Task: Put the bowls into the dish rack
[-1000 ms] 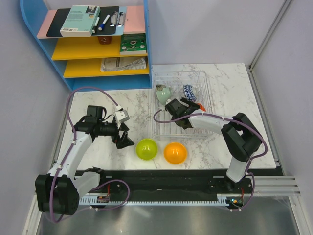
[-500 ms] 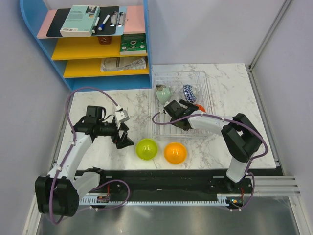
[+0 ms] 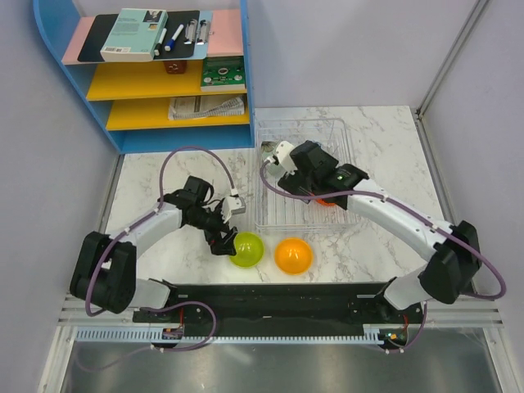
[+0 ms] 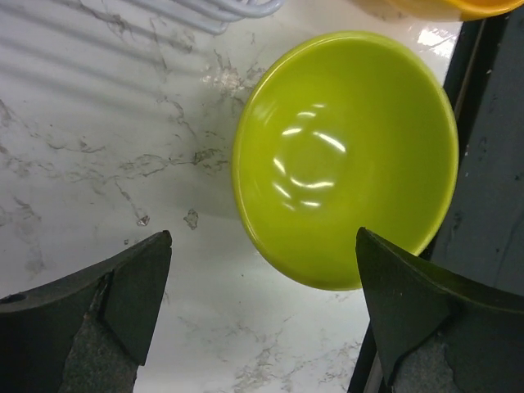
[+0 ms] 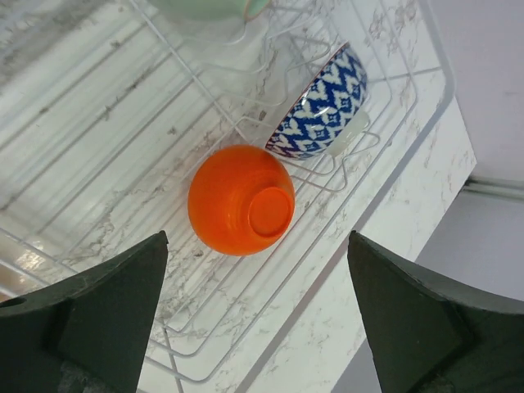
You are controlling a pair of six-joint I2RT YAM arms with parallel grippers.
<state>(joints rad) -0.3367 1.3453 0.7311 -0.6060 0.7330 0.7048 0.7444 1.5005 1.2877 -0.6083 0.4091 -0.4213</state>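
DESK: What do the left fingers show?

OPERATOR: On my left gripper [image 4: 262, 262] the fingers [image 4: 123, 295] stand wide apart with nothing clamped between them. They hang low over the marble table [image 3: 385, 237], at the left rim of the lime green bowl [image 4: 344, 155]. In the wrist view one finger overlaps the bowl's edge, but I cannot tell whether it touches. The bowl stands mouth up at the near edge of the table. The orange bowl [image 3: 293, 255] sits just to its right, mouth up too, and the two are not touching.

DESK: And the right side?

OPERATOR: On my right gripper [image 5: 255, 270] the fingers [image 5: 98, 311] are spread just as wide and hold nothing. They hang above the clear dish rack [image 3: 348, 135], which stands on the far right part of the table, beyond the two loose bowls. Directly below the open jaws, the red bowl [image 5: 240, 201] lies upside down on the rack's ribbed floor, foot ring up. Just beside it, the patterned bowl [image 5: 323, 106] leans on its side in the wires, its blue-and-white zigzag facing my wrist camera. The pale grey-green bowl [image 5: 205, 6] shows only as a sliver at the top edge of that view, also inside the rack.

DESK: Anything else in shot?

OPERATOR: A blue-and-yellow shelf unit [image 3: 147, 123] stands at the far left, with a book and pens on its top shelf.
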